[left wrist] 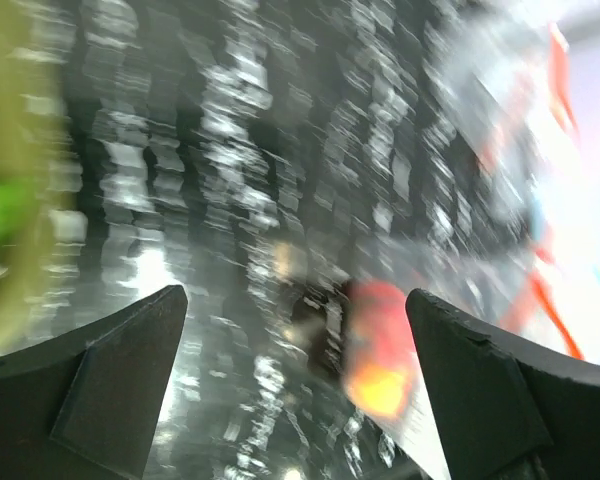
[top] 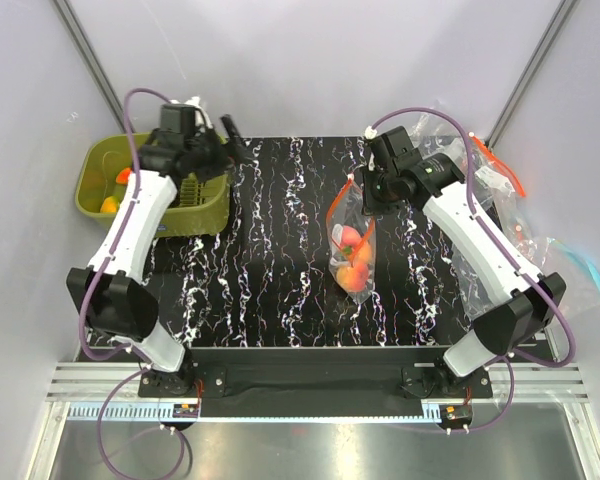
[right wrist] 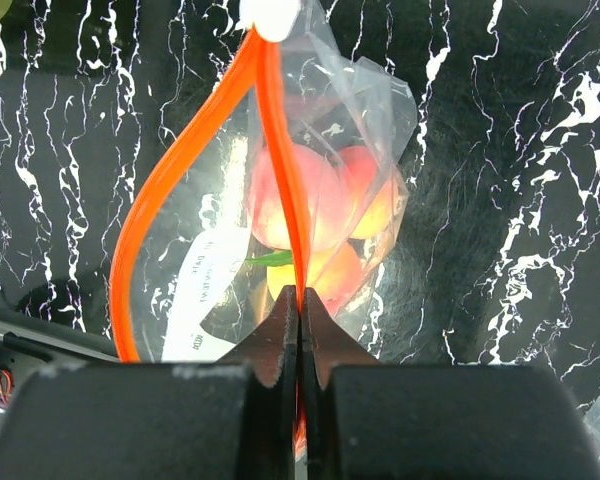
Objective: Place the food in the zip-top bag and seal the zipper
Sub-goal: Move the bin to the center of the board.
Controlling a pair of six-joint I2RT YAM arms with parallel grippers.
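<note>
Clenched on one end of the zipper (right wrist: 282,160), our right pincer (right wrist: 300,300) holds the bag (right wrist: 380,110) over the tabletop (right wrist: 520,200), peaches (right wrist: 290,205) pooled just beyond its tips. We judge filling still in hand: the red strips bow apart, with the white slider (right wrist: 270,18) at their far end. Our left pincer (left wrist: 292,295), spread wide and empty, stands well off. Next it would need to reach into the green basket and fetch more food for the bag.
</note>
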